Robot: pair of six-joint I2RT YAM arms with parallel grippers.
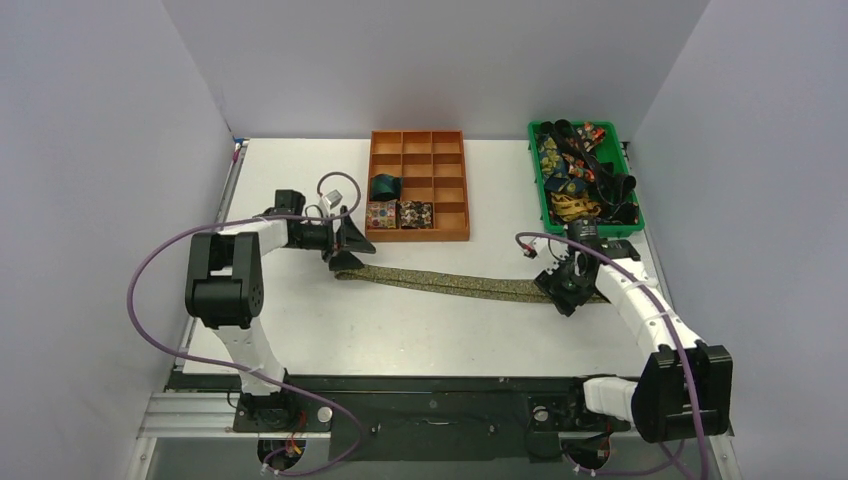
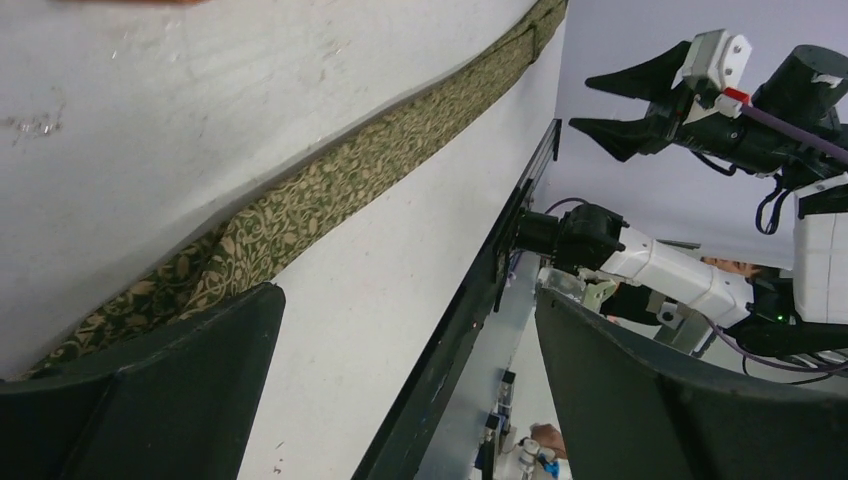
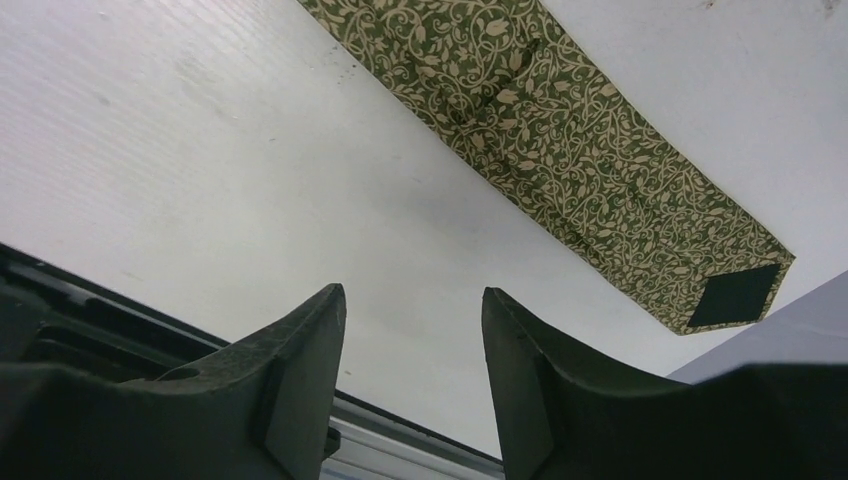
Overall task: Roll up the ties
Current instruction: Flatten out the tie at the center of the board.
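Note:
An olive-gold patterned tie (image 1: pixel 450 283) lies flat across the table between the two grippers. My left gripper (image 1: pixel 348 250) stands wide open over its left end. In the left wrist view the tie (image 2: pixel 330 190) runs under the left finger (image 2: pixel 140 390), and nothing sits between the jaws of the left gripper (image 2: pixel 408 293). My right gripper (image 1: pixel 562 290) hovers at the tie's right end. In the right wrist view it (image 3: pixel 412 293) is open and empty, with the tie (image 3: pixel 560 150) lying just beyond its fingertips. Three rolled ties (image 1: pixel 398 205) sit in the orange box.
The orange compartment box (image 1: pixel 450 190) stands at the back centre. A green bin (image 1: pixel 541 190) at the back right holds several loose ties. The table's dark front rail (image 1: pixel 430 385) runs along the near edge. Purple cables loop round both arms.

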